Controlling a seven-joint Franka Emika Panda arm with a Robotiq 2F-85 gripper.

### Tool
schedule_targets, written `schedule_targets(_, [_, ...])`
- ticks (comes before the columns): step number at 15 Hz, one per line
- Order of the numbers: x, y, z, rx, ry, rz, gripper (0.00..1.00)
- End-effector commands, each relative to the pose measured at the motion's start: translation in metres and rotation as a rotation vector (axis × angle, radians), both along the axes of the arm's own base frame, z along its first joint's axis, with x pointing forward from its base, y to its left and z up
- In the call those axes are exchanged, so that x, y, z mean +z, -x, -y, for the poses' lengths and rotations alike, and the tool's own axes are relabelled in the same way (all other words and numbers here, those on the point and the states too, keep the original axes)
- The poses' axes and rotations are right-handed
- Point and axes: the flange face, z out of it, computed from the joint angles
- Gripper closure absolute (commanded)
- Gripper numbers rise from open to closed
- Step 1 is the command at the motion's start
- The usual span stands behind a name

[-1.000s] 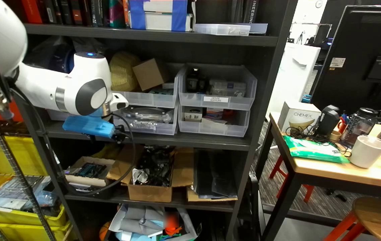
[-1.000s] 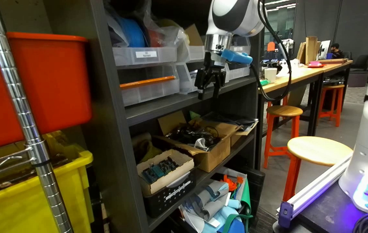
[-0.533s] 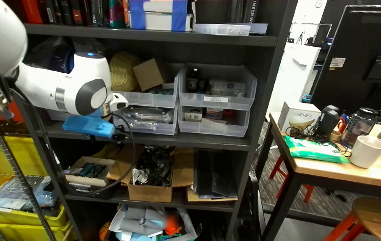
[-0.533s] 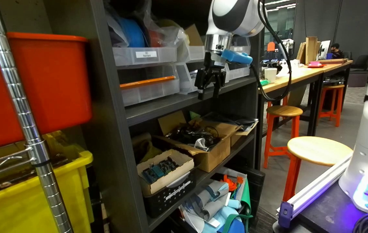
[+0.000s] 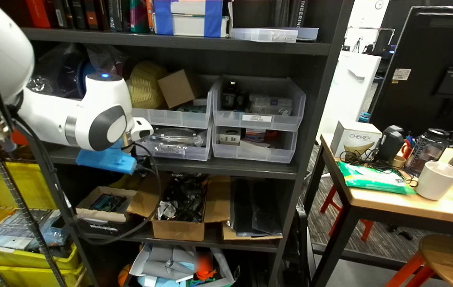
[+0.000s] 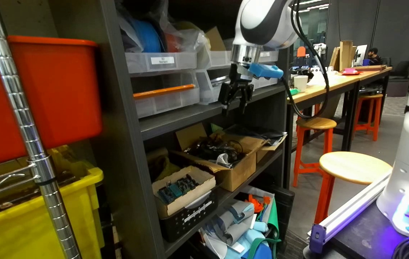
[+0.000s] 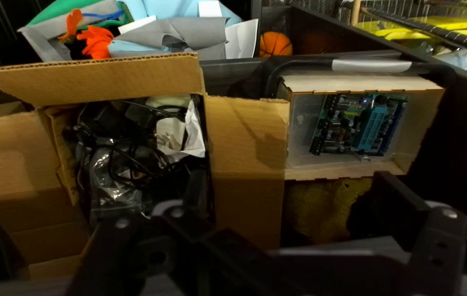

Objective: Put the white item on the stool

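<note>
White and somewhat crumpled, a sheet-like piece (image 7: 194, 137) lies inside a cardboard box (image 5: 178, 230) whose flaps (image 7: 93, 78) are spread outward, together with black cables (image 7: 128, 164) and a clear plastic bag (image 7: 114, 183) (it is seen best in the wrist view). Whether this piece is exactly the item named in the task, I cannot tell with certainty. The box stands on a lower level of the dark shelf (image 5: 250, 169), and just beside it there is a shallow, smaller box (image 7: 360, 84) with green circuit boards (image 7: 371, 127). The claw (image 6: 233, 109) is wide, its two fingers (image 6: 223, 94) standing well apart, and it hangs higher than these boxes, pointing downward in front of the shelf. Near the claw, a blue part (image 6: 266, 71) is fixed on the arm (image 6: 258, 16). Well apart from the sheet-like piece, a stool (image 6: 355, 167) with a round wooden seat and orange legs stands near a white robot base (image 6: 402, 172). In both exterior views, a white cup (image 5: 438, 181) is upright on the wooden surface (image 5: 389, 202), just beside a green packet (image 5: 373, 179).
</note>
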Motion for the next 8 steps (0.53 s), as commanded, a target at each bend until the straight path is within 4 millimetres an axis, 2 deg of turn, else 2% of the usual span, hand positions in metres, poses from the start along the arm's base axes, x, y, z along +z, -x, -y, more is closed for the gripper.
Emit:
schedule_targets(1, [-0.038, 0.033, 0.017, -0.091, 0.004, 0.087, 0.00])
schedule_targets(3, [-0.062, 0.054, 0.029, -0.139, 0.013, 0.127, 0.00])
schedule_targets(4, [-0.062, 0.024, 0.019, -0.159, 0.009, 0.138, 0.00])
schedule_targets(5, [-0.069, 0.030, 0.023, -0.173, 0.018, 0.152, 0.00])
schedule_targets(8, [-0.068, 0.022, 0.027, -0.217, 0.043, 0.193, 0.00])
